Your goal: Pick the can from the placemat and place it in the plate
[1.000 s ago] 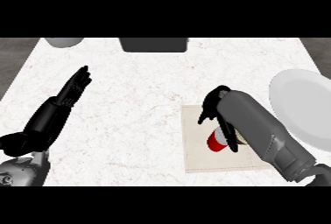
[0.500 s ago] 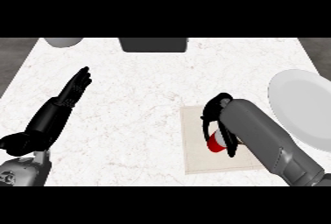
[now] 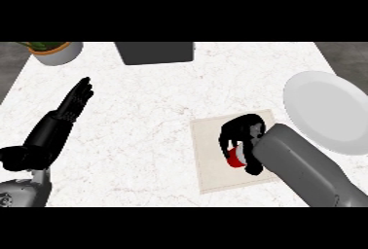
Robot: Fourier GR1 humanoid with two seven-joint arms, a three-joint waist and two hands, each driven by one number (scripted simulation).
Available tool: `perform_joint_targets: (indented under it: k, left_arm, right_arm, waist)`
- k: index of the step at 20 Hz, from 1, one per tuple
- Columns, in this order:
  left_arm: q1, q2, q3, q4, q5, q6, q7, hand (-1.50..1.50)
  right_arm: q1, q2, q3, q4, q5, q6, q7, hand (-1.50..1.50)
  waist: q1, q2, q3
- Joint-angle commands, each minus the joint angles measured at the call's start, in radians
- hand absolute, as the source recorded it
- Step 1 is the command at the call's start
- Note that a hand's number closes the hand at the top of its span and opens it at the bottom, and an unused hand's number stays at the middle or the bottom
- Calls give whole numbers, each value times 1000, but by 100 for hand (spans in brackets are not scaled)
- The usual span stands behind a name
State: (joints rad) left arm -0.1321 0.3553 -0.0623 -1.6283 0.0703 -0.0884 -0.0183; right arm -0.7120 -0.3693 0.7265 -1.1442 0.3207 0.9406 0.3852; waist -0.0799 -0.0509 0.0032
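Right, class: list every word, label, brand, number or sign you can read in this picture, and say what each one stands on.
No text can be read anywhere.
The can: only a red and white patch shows under the right hand; any label is hidden.
The plate, placemat, dark box and plant pot: plain, no writing or signs.

A white marbled counter [image 3: 144, 146] carries a potted plant [image 3: 54, 51] and a dark box [image 3: 155, 52] along its far edge.
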Motion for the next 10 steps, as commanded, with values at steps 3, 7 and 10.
perform_joint_targets:
  k: [3,7,10]
  left_arm:
    - [52,4,30,17,7,20,14,0]
    - [88,21,57,14,3,30,2,0]
    - [95,26,68,-1,-1,35,-11,0]
  right_arm:
    - [47,-92,-8,-321,145,-301,-73,150]
    - [114,-202,-54,-511,211,-457,-140,150]
    - [221,-283,-80,-636,249,-570,-195,150]
  waist:
    - [-94,-45,11]
    - [-122,-40,9]
    - [-140,-24,9]
